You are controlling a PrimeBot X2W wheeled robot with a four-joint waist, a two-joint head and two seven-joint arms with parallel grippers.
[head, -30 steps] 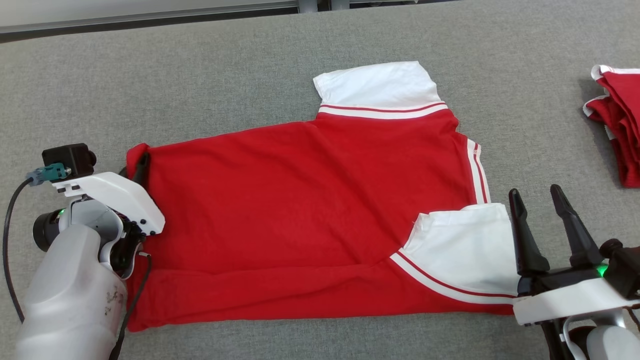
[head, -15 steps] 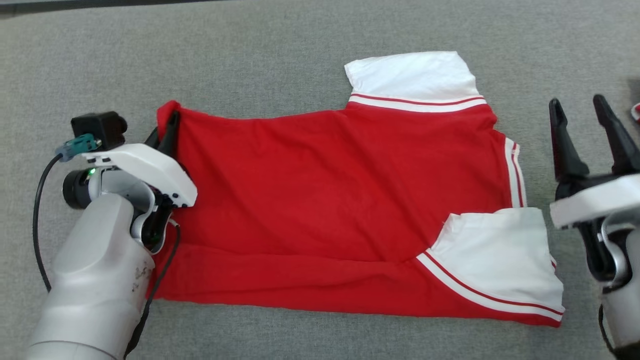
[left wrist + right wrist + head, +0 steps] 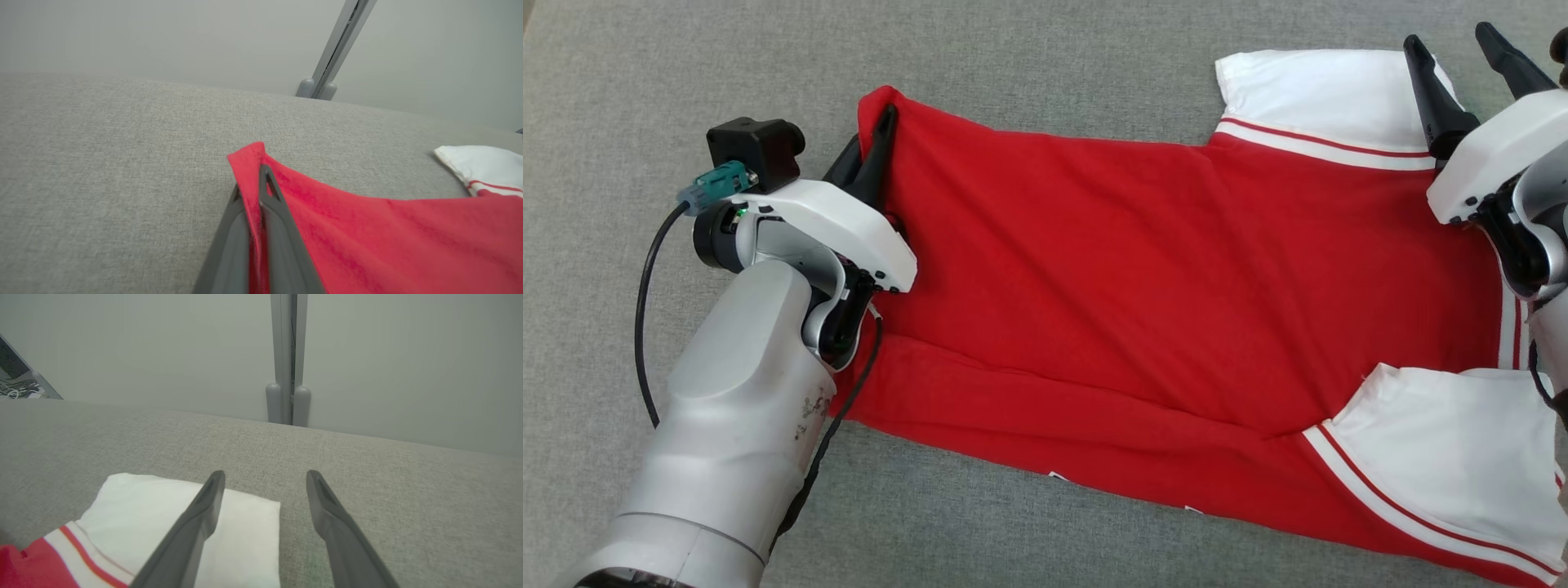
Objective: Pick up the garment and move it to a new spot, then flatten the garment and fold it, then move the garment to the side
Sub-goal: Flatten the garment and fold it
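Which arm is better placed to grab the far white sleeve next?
Right. The right gripper is over that sleeve with jaws open; the left gripper is shut on the garment at the opposite corner.

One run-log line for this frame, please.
left gripper: jaws shut on garment corner | right gripper: jaws open, over far sleeve edge | garment: partly folded

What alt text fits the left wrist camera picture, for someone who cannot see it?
The left gripper is shut on a corner of the red garment, which lies on a grey cloth surface; a white sleeve shows at right.
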